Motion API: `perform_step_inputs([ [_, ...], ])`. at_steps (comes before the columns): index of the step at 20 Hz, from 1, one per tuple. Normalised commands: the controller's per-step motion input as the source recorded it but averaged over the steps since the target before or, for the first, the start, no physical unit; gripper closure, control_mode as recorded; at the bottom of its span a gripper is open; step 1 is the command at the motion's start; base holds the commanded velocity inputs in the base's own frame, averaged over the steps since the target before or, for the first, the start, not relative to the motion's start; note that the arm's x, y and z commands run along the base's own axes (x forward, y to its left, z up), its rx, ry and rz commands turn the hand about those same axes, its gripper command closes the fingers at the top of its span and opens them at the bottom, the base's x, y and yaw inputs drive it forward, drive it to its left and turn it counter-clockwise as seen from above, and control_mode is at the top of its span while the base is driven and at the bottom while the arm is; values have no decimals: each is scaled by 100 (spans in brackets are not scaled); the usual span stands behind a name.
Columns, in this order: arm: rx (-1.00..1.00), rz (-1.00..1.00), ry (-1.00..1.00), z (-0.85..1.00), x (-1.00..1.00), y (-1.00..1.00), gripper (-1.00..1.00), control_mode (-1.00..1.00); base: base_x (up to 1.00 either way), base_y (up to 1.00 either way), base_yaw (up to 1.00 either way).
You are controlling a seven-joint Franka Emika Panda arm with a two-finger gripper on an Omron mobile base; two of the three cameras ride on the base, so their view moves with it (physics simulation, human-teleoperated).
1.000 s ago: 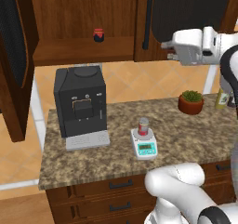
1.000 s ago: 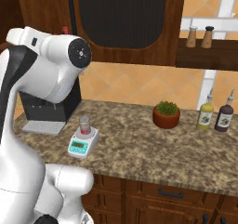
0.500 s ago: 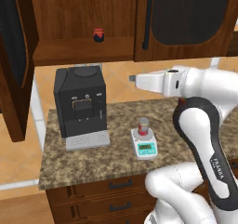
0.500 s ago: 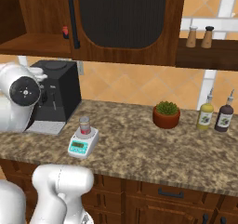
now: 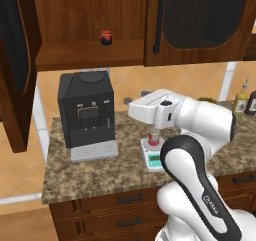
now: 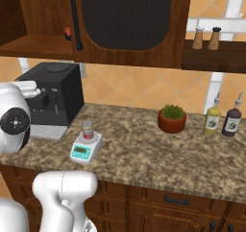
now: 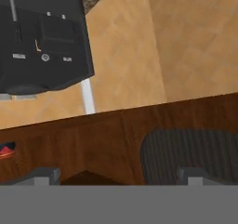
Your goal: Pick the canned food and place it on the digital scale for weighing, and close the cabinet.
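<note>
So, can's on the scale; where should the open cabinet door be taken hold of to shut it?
No handle shows on the swung-out cabinet door, so probably its wooden frame near the free edge. Come from the outer face and push toward the cabinet; the flat panel offers nothing to pinch.

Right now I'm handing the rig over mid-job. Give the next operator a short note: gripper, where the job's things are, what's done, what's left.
Gripper: fingers spread, holding nothing, facing the cabinet beside the coffee machine.
Canned food: upright on the digital scale, on the counter in front of the coffee machine's right side.
Done: can is on the scale.
Left: the cabinet's left door stands wide open, right door shut. Swing the left door closed. A dark jar with a red lid sits on the shelf inside.
</note>
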Motion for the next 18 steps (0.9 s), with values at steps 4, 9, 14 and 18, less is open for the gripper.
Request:
perform_step_inputs([
  [4, 1, 0, -33, -34, -3, 63, -100, -100, 0, 0, 0],
  [9, 0, 0, -33, -17, -9, 81, -100, -100, 0, 0, 0],
  [14, 0, 0, -17, -4, -9, 56, -100, -100, 0, 0, 0],
  [18, 1, 0, -3, -2, -4, 61, -100, -100, 0, 0, 0],
])
